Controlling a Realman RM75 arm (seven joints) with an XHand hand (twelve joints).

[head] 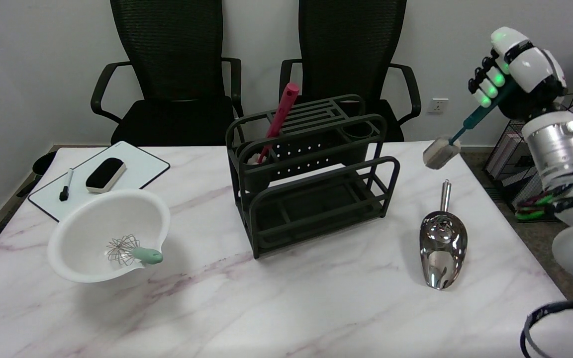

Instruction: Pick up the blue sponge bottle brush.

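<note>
Brush (pixel 453 138): held in the air above the table's (pixel 316 298) far right corner, sponge end down-left, handle slanting up.
Right hand (pixel 513 74): clenched around the brush handle.
Scoop (pixel 442 246): lying below the sponge.
Rack (pixel 311 174): left of it, mid-table.

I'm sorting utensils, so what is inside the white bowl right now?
A small wire whisk with a mint-green handle lies in the white bowl, its handle sticking out over the near rim. Nothing else shows inside; the near wall hides part of the bottom.

Right hand (pixel 513 79) gripping bottle brush (pixel 453 139), above table (pixel 316 298)
</note>
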